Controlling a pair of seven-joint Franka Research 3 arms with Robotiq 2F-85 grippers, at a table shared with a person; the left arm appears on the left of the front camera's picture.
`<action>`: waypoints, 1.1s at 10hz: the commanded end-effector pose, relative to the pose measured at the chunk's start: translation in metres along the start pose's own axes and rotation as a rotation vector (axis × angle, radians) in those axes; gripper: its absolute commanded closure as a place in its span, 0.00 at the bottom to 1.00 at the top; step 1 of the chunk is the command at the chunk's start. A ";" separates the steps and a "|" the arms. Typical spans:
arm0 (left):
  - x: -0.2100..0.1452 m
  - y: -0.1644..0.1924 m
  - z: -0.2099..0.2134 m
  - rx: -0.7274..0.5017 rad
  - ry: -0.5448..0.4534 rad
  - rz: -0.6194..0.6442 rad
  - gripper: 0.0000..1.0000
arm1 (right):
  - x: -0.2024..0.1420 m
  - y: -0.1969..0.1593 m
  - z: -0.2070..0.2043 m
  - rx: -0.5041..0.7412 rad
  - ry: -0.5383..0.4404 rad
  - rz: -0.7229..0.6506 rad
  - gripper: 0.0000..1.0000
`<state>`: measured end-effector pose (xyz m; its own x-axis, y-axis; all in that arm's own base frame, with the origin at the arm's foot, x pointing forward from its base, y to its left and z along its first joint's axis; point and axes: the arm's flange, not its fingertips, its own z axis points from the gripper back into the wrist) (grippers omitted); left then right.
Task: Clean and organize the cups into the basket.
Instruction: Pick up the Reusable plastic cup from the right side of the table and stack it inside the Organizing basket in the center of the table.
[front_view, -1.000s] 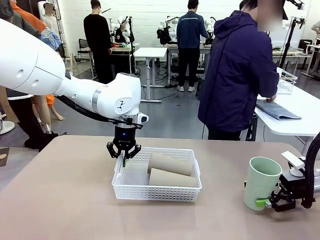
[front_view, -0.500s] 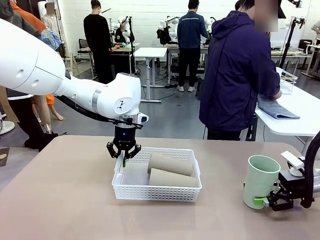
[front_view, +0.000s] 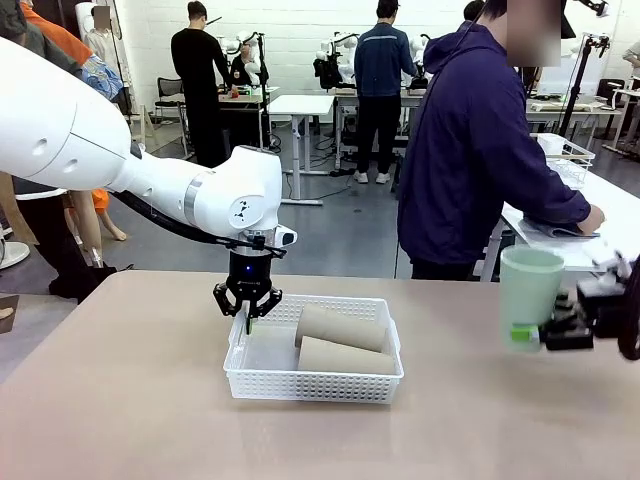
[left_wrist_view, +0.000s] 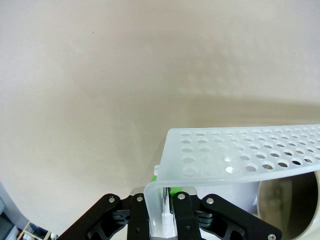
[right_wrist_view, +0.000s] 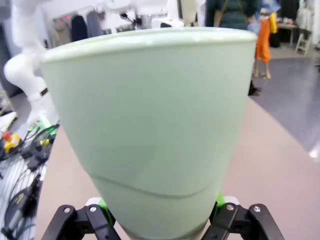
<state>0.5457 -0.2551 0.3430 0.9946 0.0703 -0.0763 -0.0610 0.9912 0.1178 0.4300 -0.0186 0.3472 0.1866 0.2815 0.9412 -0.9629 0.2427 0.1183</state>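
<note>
The white basket (front_view: 250, 378) sits mid-table with two tan cups (front_view: 340, 326) (front_view: 345, 357) lying on their sides inside. My left gripper (front_view: 247, 320) points down and is shut on the basket's left rim. In the left wrist view the fingers (left_wrist_view: 182, 220) pinch the perforated basket wall (left_wrist_view: 240, 155), and a tan cup's mouth (left_wrist_view: 295, 205) shows at lower right. At the right, my right gripper (front_view: 527, 336) is shut on the base of the mint green cup (front_view: 530, 285), held upright above the table. This green cup (right_wrist_view: 150, 115) stands between the green pads (right_wrist_view: 102, 204) in the right wrist view.
A person in a dark blue jacket (front_view: 470, 150) stands past the far edge, turned toward another table holding a wire basket (front_view: 572, 160). Bare tabletop (front_view: 120, 400) lies left of and in front of the white basket.
My right gripper has lifted the green cup off the table, up and slightly right. The left gripper and the basket have not moved. The person has leaned further right.
</note>
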 end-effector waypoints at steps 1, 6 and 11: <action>0.000 0.000 -0.001 0.010 -0.001 0.000 1.00 | 0.053 0.028 -0.001 -0.045 0.056 0.007 1.00; 0.000 0.000 -0.001 0.010 -0.001 0.000 1.00 | 0.085 0.032 0.008 -0.055 0.031 0.035 1.00; 0.000 0.000 -0.001 0.010 -0.001 0.000 1.00 | 0.124 0.044 -0.009 -0.011 0.125 0.113 0.21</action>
<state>0.5457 -0.2552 0.3430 0.9946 0.0703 -0.0763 -0.0610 0.9912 0.1177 0.4134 0.0151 0.4430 0.1410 0.3498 0.9261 -0.9651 0.2571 0.0498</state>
